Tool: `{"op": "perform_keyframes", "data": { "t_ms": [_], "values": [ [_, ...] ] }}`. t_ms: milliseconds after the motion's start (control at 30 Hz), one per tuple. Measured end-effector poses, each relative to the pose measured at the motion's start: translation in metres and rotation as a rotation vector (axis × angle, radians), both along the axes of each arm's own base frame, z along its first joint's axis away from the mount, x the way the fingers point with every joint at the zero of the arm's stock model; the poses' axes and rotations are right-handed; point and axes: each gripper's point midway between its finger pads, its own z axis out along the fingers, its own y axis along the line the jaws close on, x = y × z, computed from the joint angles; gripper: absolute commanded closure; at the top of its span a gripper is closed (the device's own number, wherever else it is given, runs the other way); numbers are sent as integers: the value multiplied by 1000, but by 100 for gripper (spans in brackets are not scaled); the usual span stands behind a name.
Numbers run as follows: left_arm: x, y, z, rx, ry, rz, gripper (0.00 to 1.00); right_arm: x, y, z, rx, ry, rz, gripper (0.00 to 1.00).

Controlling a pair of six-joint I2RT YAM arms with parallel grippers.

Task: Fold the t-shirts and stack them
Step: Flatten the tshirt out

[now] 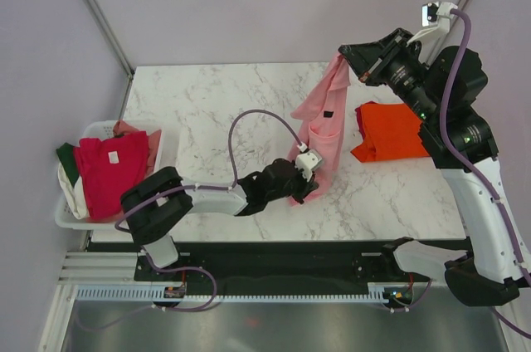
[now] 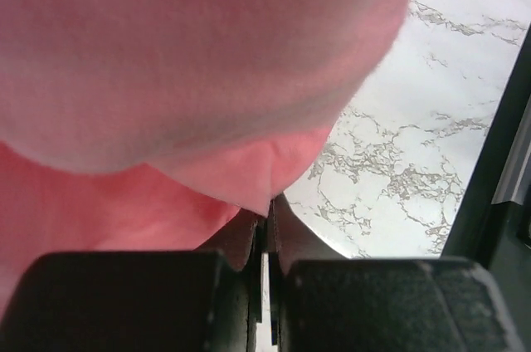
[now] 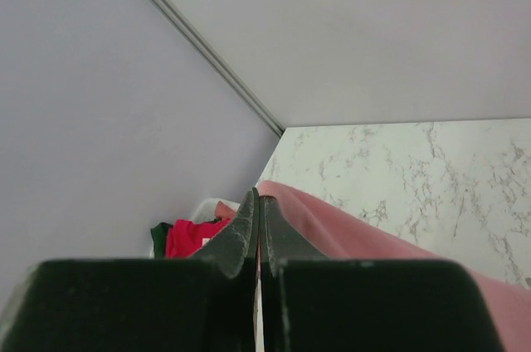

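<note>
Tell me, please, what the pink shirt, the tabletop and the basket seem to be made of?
The pink shirt looks like soft matte cloth: it hangs limp and creased. The tabletop is smooth white with grey veins, marble or a printed imitation. The basket looks like white plastic, thin-rimmed.

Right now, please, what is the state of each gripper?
Left gripper: closed on the lower part of the pink t-shirt.
Right gripper: closed on the top of the same t-shirt, holding it up.
</note>
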Motion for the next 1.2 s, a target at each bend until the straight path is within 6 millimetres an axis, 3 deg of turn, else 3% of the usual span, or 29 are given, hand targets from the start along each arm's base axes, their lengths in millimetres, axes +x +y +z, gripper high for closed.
{"op": "perform_keyframes", "data": {
  "t_ms": [100, 233, 400, 500, 633, 800, 867, 900, 1000, 1033, 1100, 1167, 1200],
  "values": [
    [-5, 3, 8, -17, 0, -13, 98, 0, -5, 1, -3, -8, -26, 100],
    [-36, 26, 27, -42, 40, -62, 98, -2, -20, -13, -46, -12, -98, 100],
    [-100, 17, 86, -108, 45, -224, 98, -10, -59, -38, -129, -1, -275, 100],
    [-133, 16, 127, -161, 65, -319, 98, -18, -90, -38, -181, -14, -414, 100],
    [-145, 36, 215, -274, 47, -335, 98, -34, -125, -26, -211, -54, -562, 100],
    [-160, 72, 378, -521, -39, -357, 98, -41, -145, 4, -237, -108, -651, 100],
    [-171, 90, 429, -625, -56, -383, 98, -35, -141, 20, -244, -133, -643, 100],
    [-176, 97, 445, -657, -48, -395, 98, -28, -135, 27, -245, -144, -628, 100],
    [-176, 114, 468, -712, -16, -376, 98, 9, -102, 38, -253, -156, -534, 100],
    [-167, 120, 468, -714, -3, -344, 98, 28, -86, 37, -254, -155, -487, 100],
    [-129, 130, 452, -691, 21, -218, 98, 69, -49, 23, -261, -133, -379, 100],
    [-71, 151, 418, -654, 63, -33, 98, 117, -7, -15, -273, -70, -264, 100],
    [-45, 162, 396, -634, 103, 45, 98, 143, 17, -44, -284, -20, -205, 100]
  ]
}}
